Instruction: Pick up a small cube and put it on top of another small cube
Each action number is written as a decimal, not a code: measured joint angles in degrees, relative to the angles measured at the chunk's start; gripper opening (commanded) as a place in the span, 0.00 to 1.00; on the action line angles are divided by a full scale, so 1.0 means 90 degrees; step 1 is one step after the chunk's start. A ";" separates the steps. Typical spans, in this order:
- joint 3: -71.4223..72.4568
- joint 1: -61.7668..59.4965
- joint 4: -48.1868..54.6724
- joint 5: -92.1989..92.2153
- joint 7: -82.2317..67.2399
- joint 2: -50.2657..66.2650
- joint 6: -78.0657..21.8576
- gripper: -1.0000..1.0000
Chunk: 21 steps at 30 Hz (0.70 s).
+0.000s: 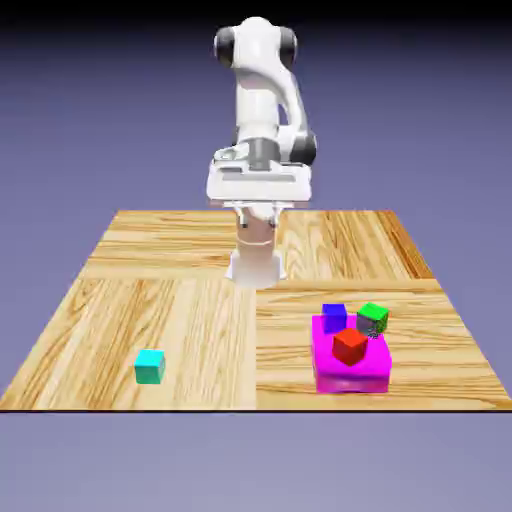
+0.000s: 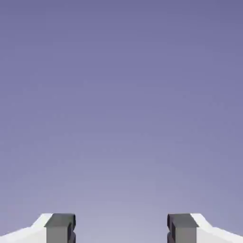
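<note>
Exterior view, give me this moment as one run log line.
gripper: open, empty | cyan cube: on table, not yet picked | blue cube: on magenta block | stacking: not done

You are looking at a white arm [image 1: 258,95] whose smooth shell is curving in rounded, tubular sections. Dark grey-black round caps [image 1: 288,47] are sitting at the sides of its joints, and a mid-grey collar [image 1: 263,153] is showing just above the wide, white, bar-shaped hand body [image 1: 260,186]. A white base [image 1: 256,268] is flaring outward toward the table. On the gripper [image 2: 121,228], you are seeing white, angular finger mounts [image 2: 210,232] ending in blocky grey tips [image 2: 60,233], their upper faces and inner edges showing darker.
</note>
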 measured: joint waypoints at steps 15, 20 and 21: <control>-0.1546 0.0832 0.0725 -0.1504 0.4153 0.1940 -0.0516 0.50; -0.2061 0.1109 0.0966 -0.2005 0.5537 0.2587 -0.0687 0.50; -0.2164 0.1165 0.1015 -0.2106 0.5814 0.2717 -0.0722 0.50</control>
